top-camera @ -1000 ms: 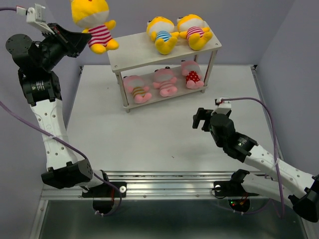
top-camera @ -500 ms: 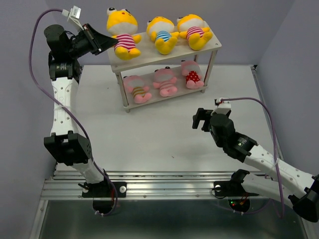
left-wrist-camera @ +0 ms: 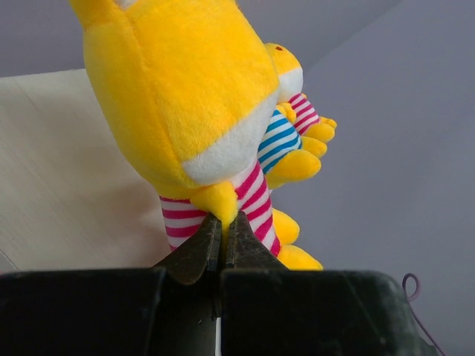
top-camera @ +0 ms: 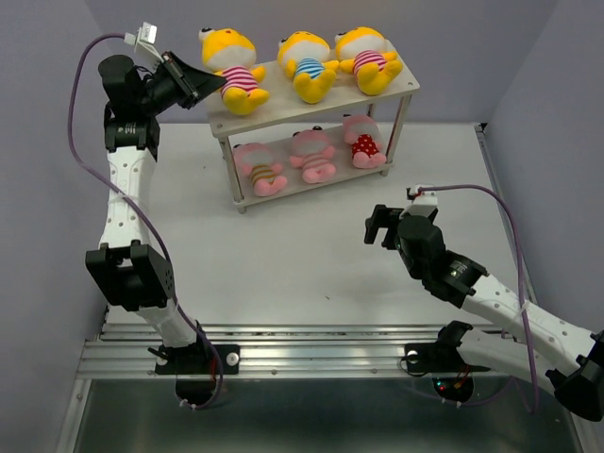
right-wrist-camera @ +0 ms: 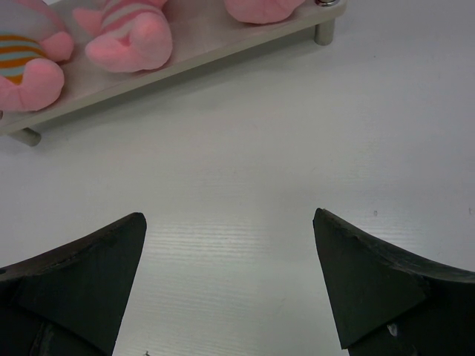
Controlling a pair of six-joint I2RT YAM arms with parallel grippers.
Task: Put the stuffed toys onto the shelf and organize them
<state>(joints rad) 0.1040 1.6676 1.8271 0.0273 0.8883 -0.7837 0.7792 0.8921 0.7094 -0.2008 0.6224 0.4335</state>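
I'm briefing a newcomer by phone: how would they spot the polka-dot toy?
Find the off-white two-tier shelf across the table. On its lower board, the polka-dot toy is rightmost of three pink ones, the only one not in stripes.

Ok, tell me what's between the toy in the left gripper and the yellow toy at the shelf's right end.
One yellow toy in a blue-striped shirt, lying on the top board. The top external view shows it plainly.

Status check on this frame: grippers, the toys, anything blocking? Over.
Left gripper shut on arm of leftmost yellow toy, at top-left of shelf. Right gripper open above table. Two other yellow toys, three pink toys already shelved. Nothing blocking.
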